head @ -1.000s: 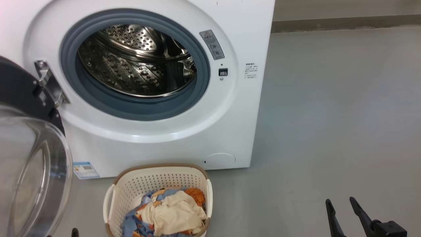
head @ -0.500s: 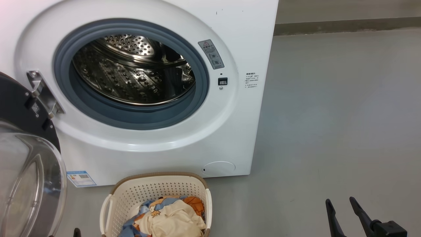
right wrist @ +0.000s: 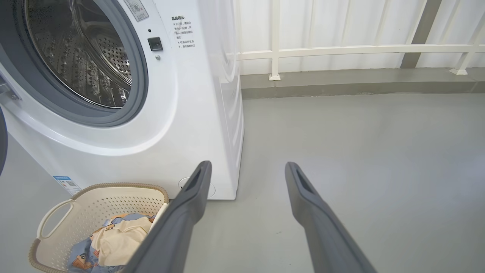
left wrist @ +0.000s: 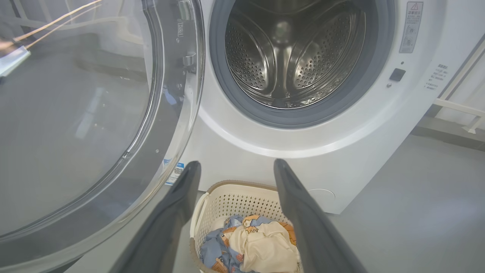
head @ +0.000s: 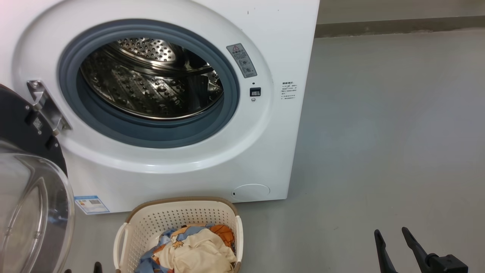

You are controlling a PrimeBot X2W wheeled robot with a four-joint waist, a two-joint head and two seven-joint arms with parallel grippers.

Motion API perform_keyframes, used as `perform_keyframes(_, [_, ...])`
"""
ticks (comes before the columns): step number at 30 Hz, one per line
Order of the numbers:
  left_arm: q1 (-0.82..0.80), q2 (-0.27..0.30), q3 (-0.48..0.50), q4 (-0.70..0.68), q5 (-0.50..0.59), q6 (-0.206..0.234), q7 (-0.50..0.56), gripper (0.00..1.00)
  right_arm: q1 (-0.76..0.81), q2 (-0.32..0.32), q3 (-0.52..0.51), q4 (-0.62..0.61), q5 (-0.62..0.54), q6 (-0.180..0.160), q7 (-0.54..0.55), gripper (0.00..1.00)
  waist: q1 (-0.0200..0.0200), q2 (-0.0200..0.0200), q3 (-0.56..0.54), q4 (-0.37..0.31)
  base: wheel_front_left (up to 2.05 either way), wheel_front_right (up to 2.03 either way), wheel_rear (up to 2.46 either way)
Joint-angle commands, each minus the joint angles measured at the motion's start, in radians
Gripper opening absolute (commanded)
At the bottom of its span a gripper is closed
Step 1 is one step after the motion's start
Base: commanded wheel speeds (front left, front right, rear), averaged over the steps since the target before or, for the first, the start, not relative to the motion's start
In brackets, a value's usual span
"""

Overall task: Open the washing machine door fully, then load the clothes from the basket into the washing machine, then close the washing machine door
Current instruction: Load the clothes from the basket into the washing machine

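Against a second ago, our head view has slid a little, so the camera moved. The things keep their places beside one another, and our right gripper (head: 391, 230) sits at the same corner with the same gap.

Our left gripper (left wrist: 237, 163) has its two dark, smooth, tapering fingers spread wide with nothing between them. Just past and below its fingertips stands the basket (left wrist: 235, 203), a rounded rectangle of cream perforated plastic with a brown woven-look rim. In it lie the clothes (left wrist: 257, 246), soft and crumpled: a cream-white garment on top of blue fabric (left wrist: 212, 252) printed with orange-brown figures.

To the left of that gripper hangs the washing machine door (left wrist: 75, 113), swung wide open. Its clear glass bowl bulges toward us, set in a glossy black rim (head: 19, 121) on a metal hinge (head: 45, 108).

Ahead of the fingertips, beyond the basket, rises the washing machine (head: 182, 178), white and smooth. It has a grey rubber gasket (left wrist: 218, 64) ringing a shiny perforated steel drum (left wrist: 288, 57) and a small blue label (head: 91, 204) low on its front.

Our right gripper's fingers are spread too, holding nothing. The basket lies off to its left, and matte grey floor (right wrist: 360, 132) runs ahead to a white railing (right wrist: 341, 49).
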Motion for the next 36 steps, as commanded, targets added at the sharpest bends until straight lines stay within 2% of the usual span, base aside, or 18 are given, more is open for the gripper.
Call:
perform_keyframes(1, [-0.038, 0.009, 0.021, -0.020, 0.015, -0.002, -0.006, 1.00, -0.022, -0.013, 0.032, -0.020, 0.012, 0.002, -0.012, 1.00, 0.0000, 0.0000, 0.003, -0.004, 0.00, 0.00, 0.00])
perform_keyframes(4, [-0.043, 0.018, -0.006, -0.007, 0.047, -0.002, -0.006, 1.00, -0.023, -0.013, 0.035, -0.021, 0.017, 0.002, -0.012, 1.00, 0.0000, 0.0000, 0.014, -0.015, 0.00, 0.00, 0.00])
perform_keyframes(12, [-0.068, 0.048, -0.072, 0.023, 0.038, -0.002, -0.006, 1.00, -0.035, -0.013, 0.041, -0.024, 0.033, 0.002, -0.012, 1.00, 0.0000, 0.0000, 0.055, -0.046, 0.00, 0.00, 0.00])
perform_keyframes(20, [-0.184, 0.115, -0.176, 0.186, -0.034, -0.002, 0.040, 1.00, -0.075, -0.013, 0.059, -0.035, 0.049, 0.002, -0.012, 1.00, 0.0000, 0.0000, 0.154, -0.094, 0.00, 0.00, 0.00])
perform_keyframes(26, [-0.309, 0.191, -0.275, 0.301, -0.133, -0.002, 0.077, 1.00, -0.122, -0.013, 0.104, -0.055, 0.057, 0.002, -0.012, 1.00, 0.0000, 0.0000, 0.263, -0.150, 0.00, 0.00, 0.00])
perform_keyframes(29, [-0.372, 0.247, -0.335, 0.340, -0.194, -0.002, 0.115, 1.00, -0.155, -0.013, 0.138, -0.067, 0.070, 0.002, -0.012, 1.00, 0.0000, 0.0000, 0.329, -0.185, 0.00, 0.00, 0.00])
perform_keyframes(36, [-0.507, 0.351, -0.408, 0.454, -0.319, -0.002, 0.164, 1.00, -0.233, -0.013, 0.228, -0.105, 0.116, 0.002, -0.012, 1.00, 0.0000, 0.0000, 0.473, -0.270, 0.00, 0.00, 0.00])
